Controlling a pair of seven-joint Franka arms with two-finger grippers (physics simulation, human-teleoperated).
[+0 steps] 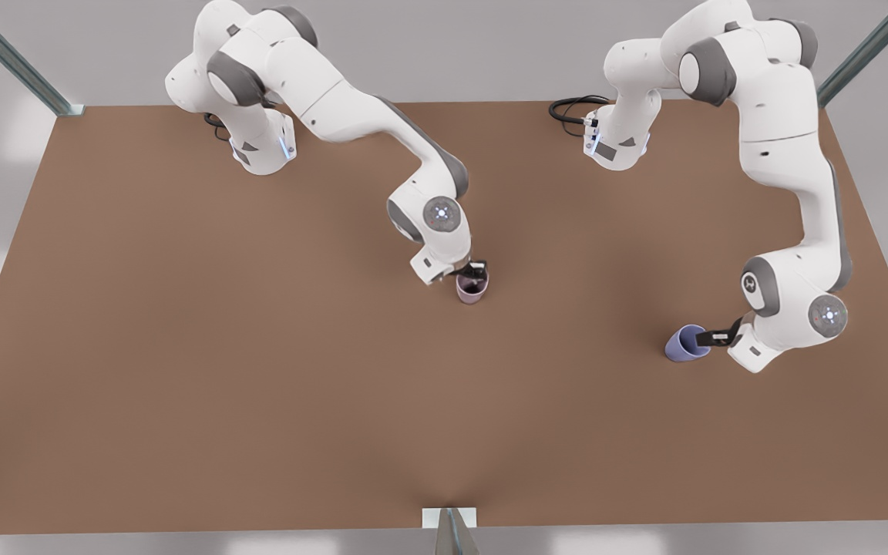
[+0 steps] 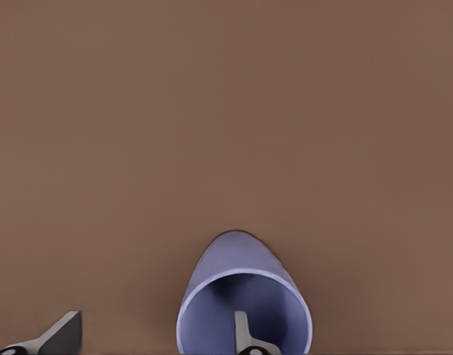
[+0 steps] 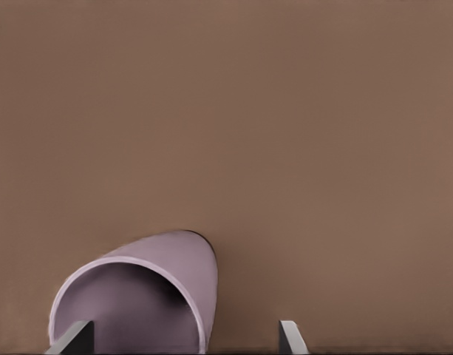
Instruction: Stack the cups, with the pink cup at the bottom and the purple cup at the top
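The pink cup (image 1: 471,290) stands near the middle of the brown table. My right gripper (image 1: 477,271) is over its rim and open: in the right wrist view one finger (image 3: 72,339) is inside the pink cup (image 3: 174,255), the other finger (image 3: 289,336) is outside, and the wall lies between them untouched. The purple cup (image 1: 685,344) sits toward the front view's right. My left gripper (image 1: 710,338) is open at its rim: one finger (image 2: 244,334) is inside the purple cup (image 2: 237,255) and the other finger (image 2: 62,334) is well outside.
The brown table (image 1: 259,370) spreads wide around both cups. The arm bases (image 1: 263,146) (image 1: 617,142) stand along the far edge, with a black cable (image 1: 567,108) by one. A metal post (image 1: 450,528) rises at the near edge.
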